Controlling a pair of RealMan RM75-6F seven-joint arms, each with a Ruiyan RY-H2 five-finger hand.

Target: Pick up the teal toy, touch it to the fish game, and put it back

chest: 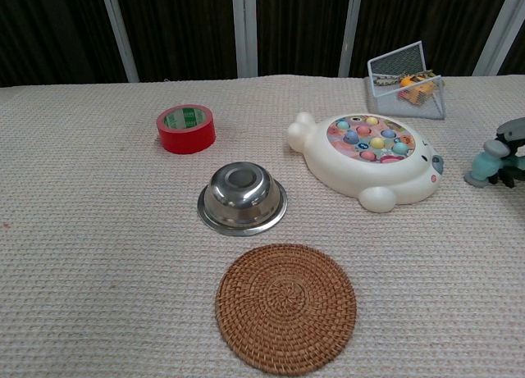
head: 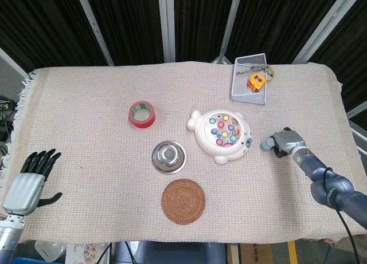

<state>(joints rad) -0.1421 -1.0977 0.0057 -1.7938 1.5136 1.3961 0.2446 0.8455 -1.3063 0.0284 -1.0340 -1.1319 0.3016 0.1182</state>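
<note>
The teal toy (head: 267,144) (chest: 483,166) stands on the cloth just right of the fish game (head: 223,135) (chest: 369,159), a white seal-shaped board with coloured fish. My right hand (head: 288,141) (chest: 513,148) is at the toy's right side. Its fingers close around the toy's top and back, and the chest view cuts off most of the hand at its right edge. My left hand (head: 31,182) hovers over the table's near left corner with straight fingers, holding nothing. It shows only in the head view.
A steel bowl (head: 168,156) lies upside down left of the fish game, with a woven coaster (head: 183,201) in front of it. A red tape roll (head: 141,114) sits further left. A wire basket (head: 250,78) holding a tape measure stands at the back right.
</note>
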